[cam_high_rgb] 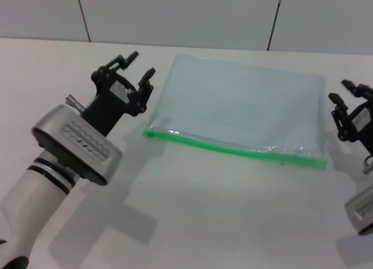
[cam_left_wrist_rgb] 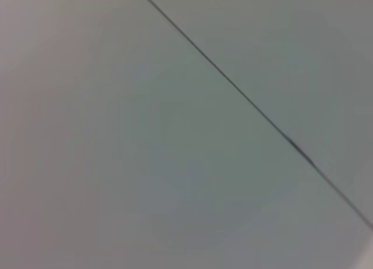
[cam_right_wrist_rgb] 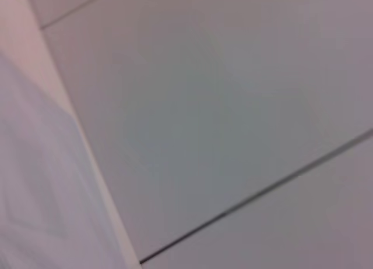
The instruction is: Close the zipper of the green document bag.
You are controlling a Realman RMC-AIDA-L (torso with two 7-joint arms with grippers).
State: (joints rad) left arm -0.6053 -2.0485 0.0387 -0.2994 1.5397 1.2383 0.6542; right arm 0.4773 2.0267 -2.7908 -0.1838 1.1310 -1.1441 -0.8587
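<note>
Green document bag (cam_high_rgb: 245, 109) flat on my table (cam_high_rgb: 192, 216), zipper (cam_high_rgb: 233, 148) along its near edge, my left gripper (cam_high_rgb: 137, 70) spread apart just beside its left end, right gripper (cam_high_rgb: 344, 94) by its right edge, seemingly apart too.

Translucent glossy plastic document bag (cam_high_rgb: 245, 109), smooth matt white table (cam_high_rgb: 204, 211)

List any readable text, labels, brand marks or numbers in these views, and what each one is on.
None readable.
Green document bag: faint rectangular shapes show through the plastic, no legible text.
Zipper: plain green strip, no marking.
Left hand and right hand: black, no readable label.
Left wrist housing: a zigzag relief pattern, not lettering.
Both wrist views: only plain surfaces and seam lines.
</note>
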